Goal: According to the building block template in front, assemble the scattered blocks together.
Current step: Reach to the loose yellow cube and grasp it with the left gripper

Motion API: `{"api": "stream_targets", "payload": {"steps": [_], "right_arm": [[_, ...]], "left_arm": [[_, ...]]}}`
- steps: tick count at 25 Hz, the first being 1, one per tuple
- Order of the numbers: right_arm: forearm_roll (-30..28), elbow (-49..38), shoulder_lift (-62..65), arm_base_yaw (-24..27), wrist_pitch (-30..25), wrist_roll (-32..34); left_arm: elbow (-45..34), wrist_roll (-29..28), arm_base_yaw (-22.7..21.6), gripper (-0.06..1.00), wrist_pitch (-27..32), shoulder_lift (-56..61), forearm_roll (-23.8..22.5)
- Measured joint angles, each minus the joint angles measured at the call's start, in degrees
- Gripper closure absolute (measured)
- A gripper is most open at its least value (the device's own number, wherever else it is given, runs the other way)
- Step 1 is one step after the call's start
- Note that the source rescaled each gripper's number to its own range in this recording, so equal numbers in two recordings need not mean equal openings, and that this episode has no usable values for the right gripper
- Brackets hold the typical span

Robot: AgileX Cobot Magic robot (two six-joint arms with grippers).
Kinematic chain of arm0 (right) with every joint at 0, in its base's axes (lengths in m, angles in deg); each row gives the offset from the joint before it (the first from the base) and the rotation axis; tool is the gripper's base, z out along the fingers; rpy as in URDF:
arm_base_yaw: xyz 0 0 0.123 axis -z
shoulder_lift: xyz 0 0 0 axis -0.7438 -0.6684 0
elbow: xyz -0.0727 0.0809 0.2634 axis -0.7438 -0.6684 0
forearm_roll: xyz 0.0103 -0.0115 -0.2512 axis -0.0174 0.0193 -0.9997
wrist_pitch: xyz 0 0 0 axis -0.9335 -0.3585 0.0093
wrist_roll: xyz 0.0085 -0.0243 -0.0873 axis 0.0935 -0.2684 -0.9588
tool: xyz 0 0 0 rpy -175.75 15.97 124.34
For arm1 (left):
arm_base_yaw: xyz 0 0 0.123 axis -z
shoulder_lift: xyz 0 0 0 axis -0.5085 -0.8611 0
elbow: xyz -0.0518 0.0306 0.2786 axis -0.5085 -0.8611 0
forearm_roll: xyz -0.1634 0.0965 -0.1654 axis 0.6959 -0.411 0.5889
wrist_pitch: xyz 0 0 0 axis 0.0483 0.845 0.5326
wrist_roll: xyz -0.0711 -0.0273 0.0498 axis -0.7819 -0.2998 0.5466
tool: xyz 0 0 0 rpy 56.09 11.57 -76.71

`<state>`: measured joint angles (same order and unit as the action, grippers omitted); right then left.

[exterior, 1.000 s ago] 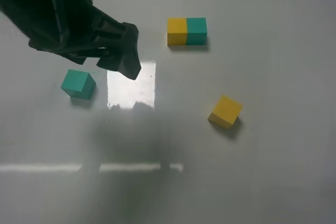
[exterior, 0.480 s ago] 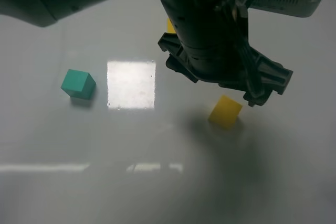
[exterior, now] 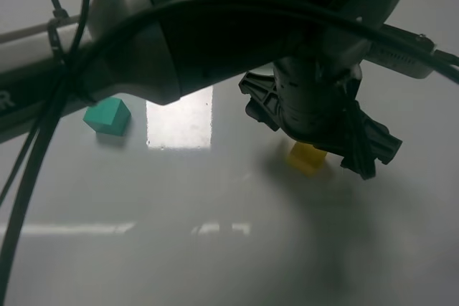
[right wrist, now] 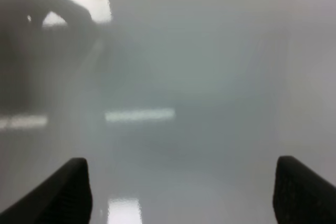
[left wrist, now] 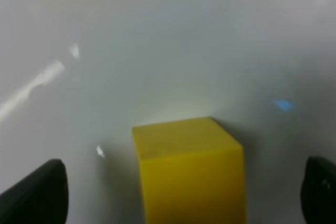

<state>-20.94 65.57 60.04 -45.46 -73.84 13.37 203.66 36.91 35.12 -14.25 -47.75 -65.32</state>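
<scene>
In the left wrist view, the left gripper (left wrist: 181, 190) is spread wide. Its two dark rounded fingertips (left wrist: 37, 192) stand well apart on either side of the yellow matte cube (left wrist: 189, 182). A strip of bare tabletop shows between each fingertip and the cube, so neither touches it. The cube sits flat on the grey glossy tabletop (left wrist: 173, 51), with one face turned towards the camera.

In the right wrist view, the right gripper (right wrist: 186, 192) is also spread wide, with its black fingertips (right wrist: 73, 192) far apart. Only blurred grey tabletop and streaks of reflected light lie between them.

In the high view, the dark left arm (exterior: 215, 26) is nearest the lens. It fills the upper part of the frame, running from the left edge to right of centre. Black cables (exterior: 27, 198) trail down the left side. The wrist and gripper housing hang from the arm, right of centre, directly over the yellow cube (exterior: 305, 159). Only the lower part of that cube shows beneath them, just right of the middle of the frame.

Farther off, at middle left, the teal-green matte cube (exterior: 106, 115) rests on the table, well apart from the yellow one. Just to its right is a bright rectangular reflection (exterior: 179, 116). The building block template cannot be seen in any view.
</scene>
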Motion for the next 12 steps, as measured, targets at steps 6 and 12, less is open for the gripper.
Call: {"api": "stream_targets", "payload": {"steps": [6,12], "right_arm": [[0.0,0.0,0.0,0.0,0.0,0.0],[0.0,0.0,0.0,0.0,0.0,0.0]], "left_arm": [[0.1,-0.8,0.0,-0.06,-0.1,-1.6,-1.3],[0.1,-0.8,0.0,-0.06,-0.1,-3.2,-1.3]]}}
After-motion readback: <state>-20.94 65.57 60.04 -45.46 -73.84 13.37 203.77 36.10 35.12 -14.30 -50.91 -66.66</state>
